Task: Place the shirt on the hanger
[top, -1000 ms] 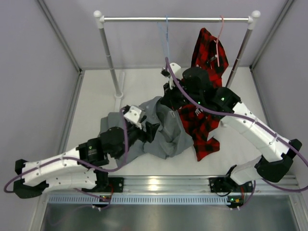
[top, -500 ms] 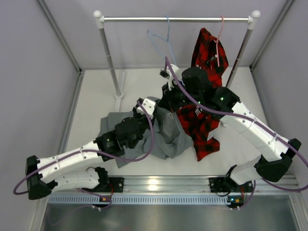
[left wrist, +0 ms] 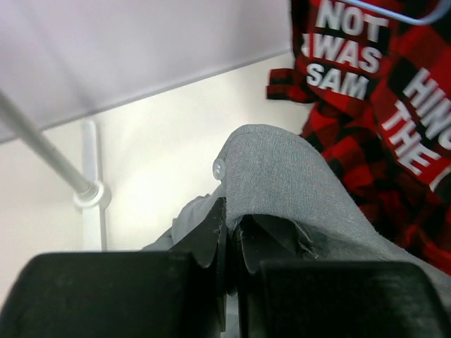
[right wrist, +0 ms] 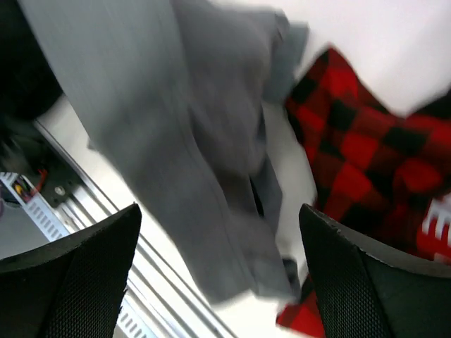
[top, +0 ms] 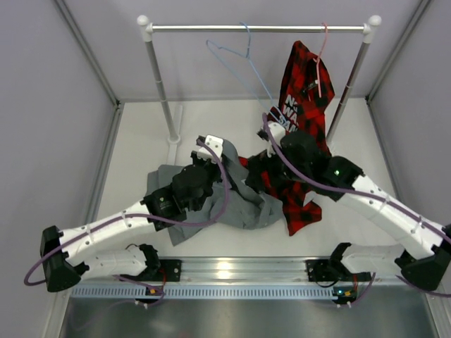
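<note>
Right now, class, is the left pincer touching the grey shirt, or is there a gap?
Touching. The left wrist view shows the left pincer shut on a raised fold of the grey shirt.

Grey walls (top: 42, 105) enclose a white table (top: 141, 141) with a metal garment rack (top: 197, 28).

Bright, even overhead light gives your white bench (top: 141, 134) only soft shadows. Your right wrist view is motion-blurred, the shirt (right wrist: 176, 141) a grey smear; the left wrist view is sharp past the dark left hand (left wrist: 231, 236).
</note>
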You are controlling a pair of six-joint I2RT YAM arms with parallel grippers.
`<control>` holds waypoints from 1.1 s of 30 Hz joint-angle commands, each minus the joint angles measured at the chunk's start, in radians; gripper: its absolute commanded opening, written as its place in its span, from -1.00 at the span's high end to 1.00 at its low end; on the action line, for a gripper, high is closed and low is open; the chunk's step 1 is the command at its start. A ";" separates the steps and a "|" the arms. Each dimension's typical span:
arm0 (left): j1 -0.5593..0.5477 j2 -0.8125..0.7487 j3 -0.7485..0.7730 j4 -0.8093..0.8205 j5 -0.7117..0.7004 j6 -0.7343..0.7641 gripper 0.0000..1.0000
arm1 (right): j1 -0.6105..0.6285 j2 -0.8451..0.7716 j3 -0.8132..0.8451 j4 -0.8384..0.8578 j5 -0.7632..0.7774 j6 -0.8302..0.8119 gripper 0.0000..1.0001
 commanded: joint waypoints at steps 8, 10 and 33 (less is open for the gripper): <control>0.071 0.010 0.102 -0.136 -0.096 -0.239 1.00 | 0.022 -0.405 -0.548 0.242 -0.009 0.273 -0.57; 0.072 0.021 0.113 -0.147 -0.099 -0.250 1.00 | 0.045 -0.418 -0.612 0.329 -0.009 0.304 -0.44; 0.086 -0.096 0.339 -0.170 -0.118 -0.046 1.00 | 0.183 -0.127 -0.013 0.273 0.328 0.094 1.00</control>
